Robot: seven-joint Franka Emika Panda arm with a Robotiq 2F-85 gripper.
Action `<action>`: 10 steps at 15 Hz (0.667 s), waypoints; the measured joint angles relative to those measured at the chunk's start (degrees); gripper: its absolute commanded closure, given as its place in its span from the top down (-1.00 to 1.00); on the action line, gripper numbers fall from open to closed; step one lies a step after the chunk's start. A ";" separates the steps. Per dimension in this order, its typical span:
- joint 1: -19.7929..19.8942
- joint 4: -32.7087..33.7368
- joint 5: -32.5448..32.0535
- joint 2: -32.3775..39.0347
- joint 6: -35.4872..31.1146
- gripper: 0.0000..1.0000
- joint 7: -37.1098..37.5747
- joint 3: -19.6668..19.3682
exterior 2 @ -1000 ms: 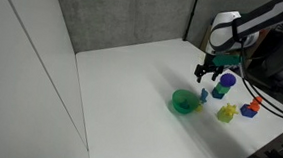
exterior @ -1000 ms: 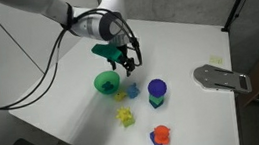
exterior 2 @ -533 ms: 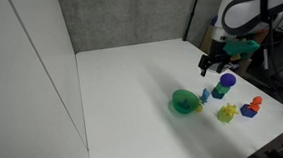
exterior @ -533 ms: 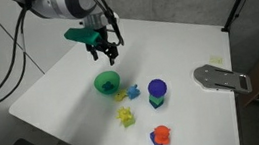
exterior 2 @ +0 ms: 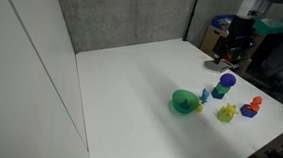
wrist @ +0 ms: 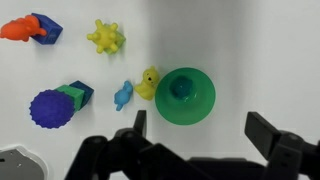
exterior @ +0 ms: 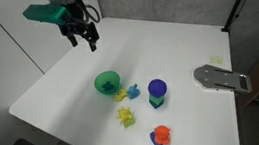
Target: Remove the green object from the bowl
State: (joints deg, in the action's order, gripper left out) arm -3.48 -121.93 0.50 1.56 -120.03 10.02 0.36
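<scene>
The bright green bowl [exterior: 107, 83] stands on the white table and shows in both exterior views [exterior 2: 185, 102] and in the wrist view [wrist: 186, 96]. The small teal-green object [wrist: 181, 88] lies inside the bowl. My gripper [exterior: 82, 36] hangs high above the table, roughly above the bowl. It also shows in an exterior view [exterior 2: 227, 59]. It is open and empty, and its two fingers [wrist: 200, 125] frame the table just below the bowl in the wrist view.
A yellow piece [wrist: 149, 82] and a blue piece [wrist: 123, 96] lie beside the bowl. Nearby are the purple round-topped object [exterior: 157, 89], another yellow piece [exterior: 127, 116], an orange and blue toy [exterior: 159, 135] and a grey plate [exterior: 221, 78].
My gripper has risen and moved left in the first exterior view. It stays open and empty. The objects have not moved.
</scene>
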 measured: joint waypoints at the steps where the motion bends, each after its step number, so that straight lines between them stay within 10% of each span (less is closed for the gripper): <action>1: 0.00 -0.79 0.01 -2.14 0.65 1.00 0.26 0.23; 10: 0.07 -3.96 0.01 -10.82 3.77 1.00 1.67 1.22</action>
State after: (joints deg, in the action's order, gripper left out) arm -3.41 -125.89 0.51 -9.26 -116.25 11.68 1.59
